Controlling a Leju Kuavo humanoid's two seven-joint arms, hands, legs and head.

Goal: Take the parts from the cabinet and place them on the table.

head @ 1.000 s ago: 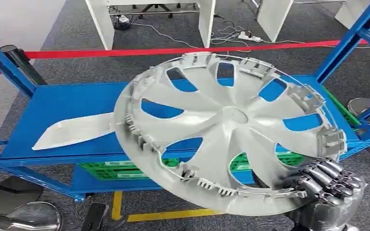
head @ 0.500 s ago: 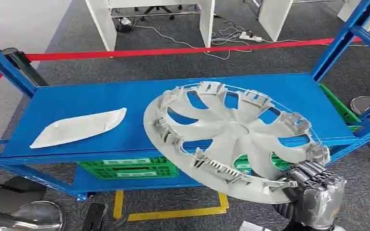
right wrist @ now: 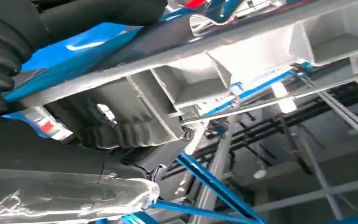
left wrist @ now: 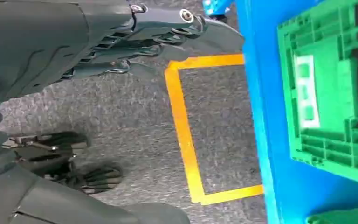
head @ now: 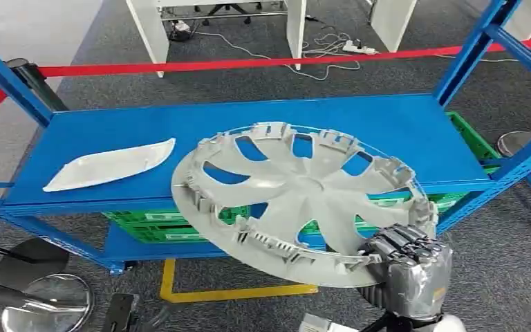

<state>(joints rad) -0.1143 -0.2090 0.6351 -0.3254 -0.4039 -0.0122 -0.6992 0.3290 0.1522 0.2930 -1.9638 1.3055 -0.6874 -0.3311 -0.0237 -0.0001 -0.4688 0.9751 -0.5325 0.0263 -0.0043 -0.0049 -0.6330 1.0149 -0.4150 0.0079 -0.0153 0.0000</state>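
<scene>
A large silver wheel cover (head: 297,197) hangs tilted in front of the blue cabinet shelf (head: 387,131), its near edge out past the shelf's front. My right hand (head: 408,266) grips its rim at the lower right; the right wrist view shows the ribbed rim (right wrist: 242,56) close over the curled fingers (right wrist: 116,135). A white elongated part (head: 110,164) lies on the shelf's left side. My left hand (left wrist: 144,42) hangs over the floor, fingers stretched out and holding nothing.
A green crate (head: 173,225) sits on the lower shelf, also seen as the green crate (left wrist: 326,93). Blue uprights (head: 7,83) frame the cabinet. Yellow tape (head: 235,294) marks the carpet in front. Red barrier tape (head: 249,64) runs behind, with white table legs (head: 296,28) beyond.
My right hand has moved the wheel cover slightly to the left, still out past the shelf's front edge. The white part now lies uncovered; the view has shifted slightly.
</scene>
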